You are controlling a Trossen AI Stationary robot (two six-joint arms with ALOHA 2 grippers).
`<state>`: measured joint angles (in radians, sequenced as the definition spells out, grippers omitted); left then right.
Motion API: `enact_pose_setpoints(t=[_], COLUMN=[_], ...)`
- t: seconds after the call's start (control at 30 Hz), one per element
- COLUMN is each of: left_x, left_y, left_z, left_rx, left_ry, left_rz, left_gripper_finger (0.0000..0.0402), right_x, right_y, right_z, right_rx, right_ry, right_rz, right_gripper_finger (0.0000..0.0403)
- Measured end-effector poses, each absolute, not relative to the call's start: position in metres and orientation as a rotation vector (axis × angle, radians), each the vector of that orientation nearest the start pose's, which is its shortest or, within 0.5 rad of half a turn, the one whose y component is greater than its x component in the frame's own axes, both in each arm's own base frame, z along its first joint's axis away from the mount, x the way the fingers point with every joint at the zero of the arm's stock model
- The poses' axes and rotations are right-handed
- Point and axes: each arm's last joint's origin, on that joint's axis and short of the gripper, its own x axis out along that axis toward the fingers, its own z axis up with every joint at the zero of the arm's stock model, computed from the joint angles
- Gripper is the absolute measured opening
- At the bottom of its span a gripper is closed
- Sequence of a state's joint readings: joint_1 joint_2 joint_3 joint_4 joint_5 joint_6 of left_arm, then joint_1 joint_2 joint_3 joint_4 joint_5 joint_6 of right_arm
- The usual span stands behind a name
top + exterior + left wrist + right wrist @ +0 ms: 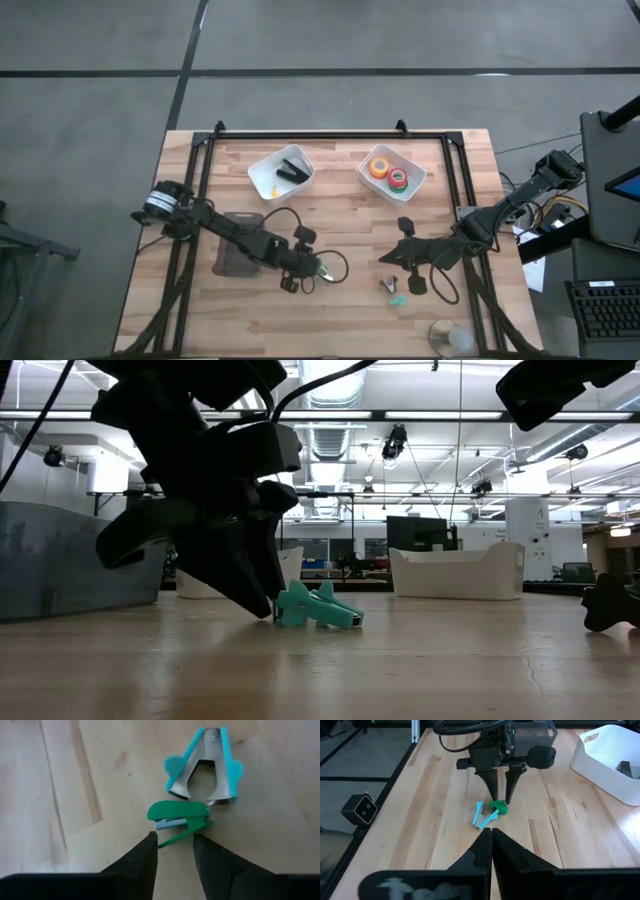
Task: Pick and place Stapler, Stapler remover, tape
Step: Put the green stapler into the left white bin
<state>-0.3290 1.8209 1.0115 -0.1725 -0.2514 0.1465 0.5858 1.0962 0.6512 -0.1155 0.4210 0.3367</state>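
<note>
- The left claw (pixel 175 844) is tipped down at the middle of the desk (pixel 340 320), towards its near edge. Its fingers are spread, and the thin lever of the green staple remover (pixel 178 815) lies between the tips, ungripped.
- The green staple remover lies flat with its long axis across the claw's gap. Just beyond it, almost touching, the teal staple remover (pixel 202 767) points its open prongs back at the claw.
- The right claw (pixel 491 832) faces them from the other side, close by but raised. Its fingers are pressed together on nothing.
- Bare wood lies all around the two removers.
- At the far edge, the stapler (pixel 293 169) rests slantwise in the left white bin (pixel 262 165).
- The tape (pixel 388 172) rolls sit in the right white bin (pixel 417 178), well apart from both claws.
</note>
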Motion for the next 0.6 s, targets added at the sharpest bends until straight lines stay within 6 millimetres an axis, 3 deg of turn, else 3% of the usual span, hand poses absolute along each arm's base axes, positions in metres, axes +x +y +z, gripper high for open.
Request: enact_pose_setpoints(t=[0.27, 0.6], left_x=[0.3358, 0.3363], left_y=[-0.1081, -0.1092], left_z=[0.1407, 0.141], left_rx=[0.376, 0.26], left_ry=[0.935, 0.936], left_rz=[-0.139, -0.124], left_gripper_finger=[0.0093, 0.0021], right_x=[0.1949, 0.1948], right_y=[0.1151, 0.115], right_z=[0.2367, 0.2361], right_rx=[0.059, 0.058], right_ry=[0.51, 0.511], right_rz=[0.076, 0.076], right_gripper_finger=[0.0008, 0.0008])
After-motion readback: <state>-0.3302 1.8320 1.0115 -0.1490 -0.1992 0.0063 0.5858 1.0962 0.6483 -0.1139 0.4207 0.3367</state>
